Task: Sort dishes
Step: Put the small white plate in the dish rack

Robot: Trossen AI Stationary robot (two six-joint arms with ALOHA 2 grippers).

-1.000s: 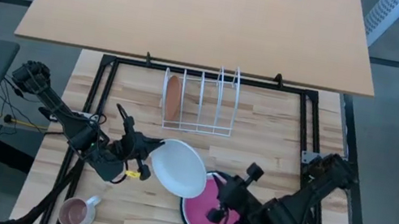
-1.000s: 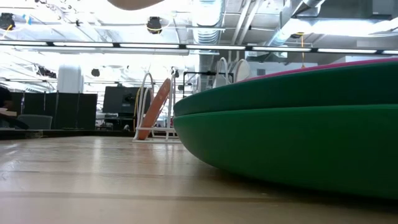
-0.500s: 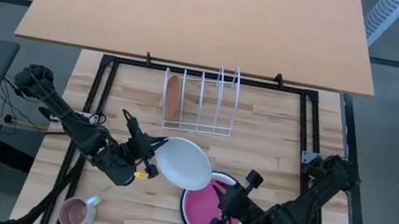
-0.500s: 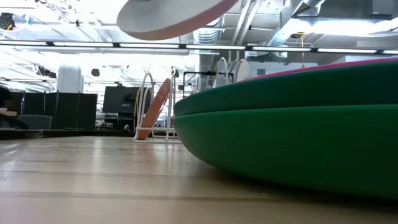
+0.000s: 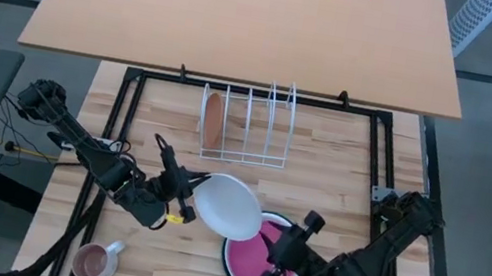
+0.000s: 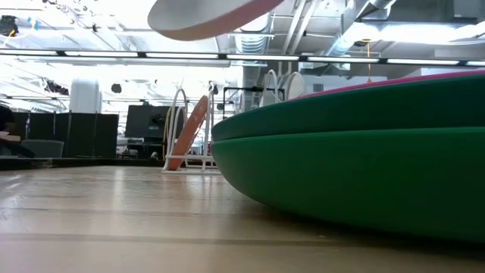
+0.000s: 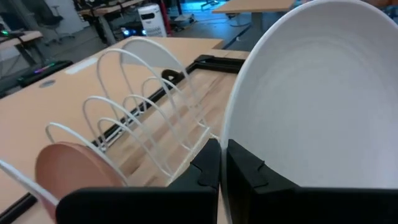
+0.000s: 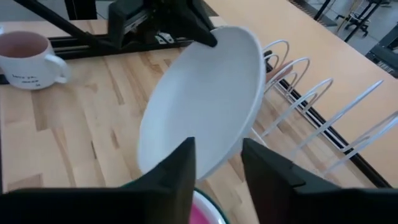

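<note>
1. White plate (image 5: pixel 227 205) is riding above the table (image 5: pixel 338 190), its rim pinched in the left gripper (image 5: pixel 184 191) jaws.
2. Right gripper (image 5: pixel 291 258) is hovering over the pink plate (image 5: pixel 250 261), jaws parted and empty.
3. Orange plate (image 5: pixel 214 120) is standing in the rack (image 5: pixel 258 125); white, pink and green (image 6: pixel 356 167) plates are waiting.

Overhead, table-level, 2 wrist cams.

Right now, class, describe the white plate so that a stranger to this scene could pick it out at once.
Start at the white wire rack at the back of the wooden table. Just in front of it, the left hand holds the white plate up off the table by its rim. It is the only white dish, overlapping the pink plate.
</note>
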